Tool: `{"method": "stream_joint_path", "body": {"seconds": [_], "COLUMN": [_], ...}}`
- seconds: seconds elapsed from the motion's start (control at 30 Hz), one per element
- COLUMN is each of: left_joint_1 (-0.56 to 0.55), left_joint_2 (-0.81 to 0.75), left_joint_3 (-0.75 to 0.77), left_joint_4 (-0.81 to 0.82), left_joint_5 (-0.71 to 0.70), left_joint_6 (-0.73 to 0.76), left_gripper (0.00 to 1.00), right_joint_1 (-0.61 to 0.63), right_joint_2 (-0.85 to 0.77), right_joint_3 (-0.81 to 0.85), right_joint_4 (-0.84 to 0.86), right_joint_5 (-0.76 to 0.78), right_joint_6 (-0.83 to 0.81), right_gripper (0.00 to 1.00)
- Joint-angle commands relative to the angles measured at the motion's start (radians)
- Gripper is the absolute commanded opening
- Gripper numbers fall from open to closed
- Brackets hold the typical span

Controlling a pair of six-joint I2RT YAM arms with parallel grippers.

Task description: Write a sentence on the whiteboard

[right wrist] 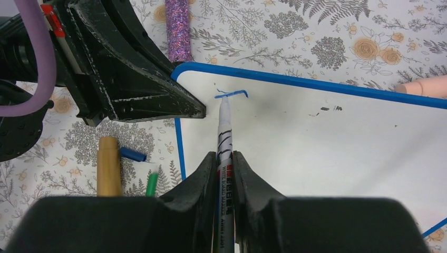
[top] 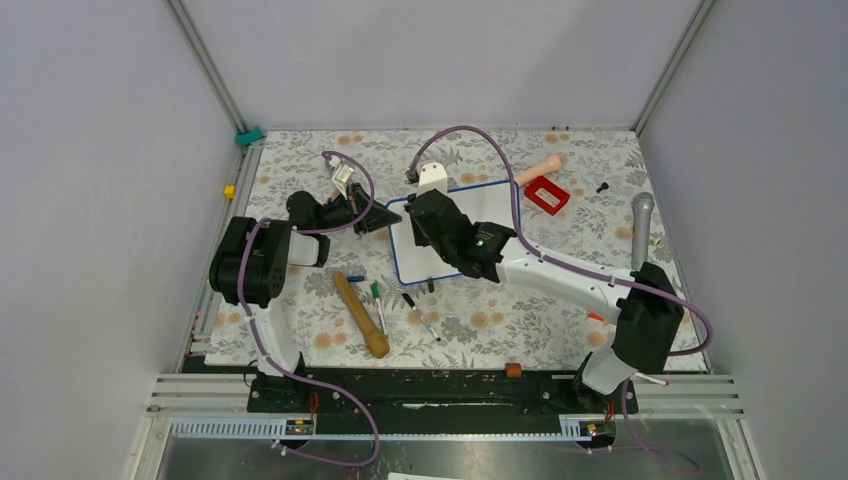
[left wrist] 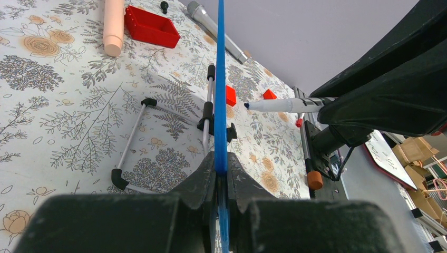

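The whiteboard [top: 488, 203], white with a thin blue frame, sits mid-table. My left gripper [top: 378, 218] is shut on its left frame edge; in the left wrist view that blue edge [left wrist: 220, 79] runs straight up from between the closed jaws [left wrist: 221, 169]. My right gripper [right wrist: 225, 163] hovers over the board's top-left corner, shut on a whiteboard marker [right wrist: 223, 132] and its tip rests just under a short blue stroke [right wrist: 232, 94]. That stroke is the only writing of the sentence that shows. The same marker [left wrist: 279, 105] appears sideways in the left wrist view.
A wooden stick [top: 360, 315], a green marker [top: 377, 295] and a black pen [top: 420, 313] lie in front of the board. A blue cap [right wrist: 132, 154] lies left of it. A red box [top: 546, 195], pink cylinder [top: 540, 168] and microphone [top: 641, 228] sit to the right.
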Motion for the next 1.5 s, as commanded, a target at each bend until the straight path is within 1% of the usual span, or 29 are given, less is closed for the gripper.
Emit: {"method": "stream_joint_path", "body": {"seconds": [0.0,0.63,0.67,0.7,0.73,1.0,1.47], "left_joint_1": [-0.010,-0.010,-0.011,-0.011,-0.011,-0.011,-0.010], "left_joint_2": [0.018,0.017,0.017,0.017,0.017,0.017,0.018], "left_joint_3": [0.000,-0.002,-0.002,-0.002,-0.002,-0.002,-0.002], "left_joint_4": [0.065,0.066,0.066,0.065,0.066,0.066,0.066], "left_joint_5": [0.072,0.072,-0.010,0.061,0.071,0.072,0.071], "left_joint_6": [0.097,0.099,0.099,0.100,0.100,0.100,0.100], "left_gripper": [0.00,0.00,0.00,0.00,0.00,0.00,0.00], "right_joint_1": [0.001,0.001,0.001,0.001,0.001,0.002,0.000], "right_joint_2": [0.021,0.060,0.064,0.066,0.067,0.071,0.089], "right_joint_3": [0.065,0.118,0.122,0.126,0.128,0.132,0.157], "right_joint_4": [-0.012,-0.073,-0.078,-0.082,-0.084,-0.090,-0.109], "right_joint_5": [-0.007,0.042,0.045,0.047,0.048,0.072,0.068], "right_joint_6": [-0.012,0.002,0.004,0.004,0.004,0.013,0.009], "right_gripper": [0.00,0.00,0.00,0.00,0.00,0.00,0.00]}}
